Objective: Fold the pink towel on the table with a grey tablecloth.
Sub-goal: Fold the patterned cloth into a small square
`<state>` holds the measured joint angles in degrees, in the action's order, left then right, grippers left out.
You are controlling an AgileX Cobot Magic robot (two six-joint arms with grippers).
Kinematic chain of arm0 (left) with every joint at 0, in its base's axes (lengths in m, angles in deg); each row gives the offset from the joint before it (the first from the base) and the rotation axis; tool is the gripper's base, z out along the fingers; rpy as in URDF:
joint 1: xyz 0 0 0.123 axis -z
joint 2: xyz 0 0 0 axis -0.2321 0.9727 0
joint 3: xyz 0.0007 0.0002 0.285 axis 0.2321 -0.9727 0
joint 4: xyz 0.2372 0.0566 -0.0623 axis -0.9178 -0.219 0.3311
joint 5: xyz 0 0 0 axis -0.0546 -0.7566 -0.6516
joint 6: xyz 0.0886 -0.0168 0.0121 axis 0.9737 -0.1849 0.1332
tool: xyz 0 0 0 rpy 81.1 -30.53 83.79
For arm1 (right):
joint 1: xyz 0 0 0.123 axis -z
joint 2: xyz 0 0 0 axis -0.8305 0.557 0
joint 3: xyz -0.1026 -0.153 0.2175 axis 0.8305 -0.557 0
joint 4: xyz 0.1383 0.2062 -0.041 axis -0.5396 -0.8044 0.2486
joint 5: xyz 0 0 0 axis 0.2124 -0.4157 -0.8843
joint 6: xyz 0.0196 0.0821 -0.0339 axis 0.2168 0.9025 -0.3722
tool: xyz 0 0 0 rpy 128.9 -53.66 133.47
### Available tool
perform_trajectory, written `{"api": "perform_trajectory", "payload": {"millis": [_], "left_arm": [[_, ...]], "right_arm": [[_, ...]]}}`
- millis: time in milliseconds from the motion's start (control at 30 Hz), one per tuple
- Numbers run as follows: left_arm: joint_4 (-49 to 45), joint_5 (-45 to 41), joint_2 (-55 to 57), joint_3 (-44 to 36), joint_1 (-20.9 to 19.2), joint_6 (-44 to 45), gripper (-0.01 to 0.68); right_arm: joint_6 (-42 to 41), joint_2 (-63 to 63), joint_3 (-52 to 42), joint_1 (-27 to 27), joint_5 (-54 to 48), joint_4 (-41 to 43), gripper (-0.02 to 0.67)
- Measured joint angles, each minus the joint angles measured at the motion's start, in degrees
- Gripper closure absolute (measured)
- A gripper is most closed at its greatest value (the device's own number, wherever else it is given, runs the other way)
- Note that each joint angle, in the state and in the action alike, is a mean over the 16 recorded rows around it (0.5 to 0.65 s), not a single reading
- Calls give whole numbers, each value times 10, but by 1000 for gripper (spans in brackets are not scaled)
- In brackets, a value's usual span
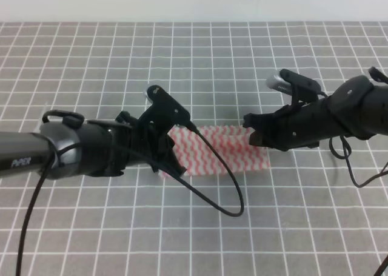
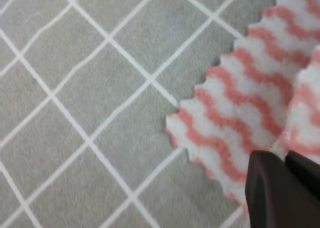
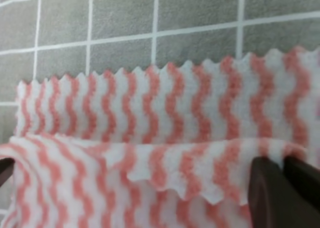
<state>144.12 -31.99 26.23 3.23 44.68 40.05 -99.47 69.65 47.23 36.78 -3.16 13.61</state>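
The pink towel (image 1: 218,151) lies mid-table on the table with a grey tablecloth (image 1: 182,63), doubled over into a wide strip. At its left end my left gripper (image 1: 173,164) is shut on the cloth. In the left wrist view the dark fingers (image 2: 286,188) pinch a raised fold of the towel (image 2: 240,102) beside a flat zigzag corner. My right gripper (image 1: 250,130) holds the towel's right end. The right wrist view shows its fingers (image 3: 285,188) shut on the upper layer's edge, which lies over the lower layer (image 3: 150,102).
A black cable (image 1: 233,194) loops from the left arm across the towel's front and onto the cloth. Another cable (image 1: 357,173) hangs off the right arm. The table's far edge meets a white wall (image 1: 182,3).
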Motion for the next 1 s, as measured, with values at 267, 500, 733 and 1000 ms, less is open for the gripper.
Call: {"api": "perform_trajectory", "payload": {"millis": [267,500,733,1000], "left_arm": [[0,-5,8,14,-2,0,677],[0,-1,19,19,-3,2,677],[2,6,25,19,-5,8,676],[1,12,27,19,-7,9,600]], "right_arm": [[0,3,5,5,0,-1,663],[0,9,10,5,-1,-2,662],[0,12,12,5,-2,-3,662],[0,11,12,5,-1,-3,662]]}}
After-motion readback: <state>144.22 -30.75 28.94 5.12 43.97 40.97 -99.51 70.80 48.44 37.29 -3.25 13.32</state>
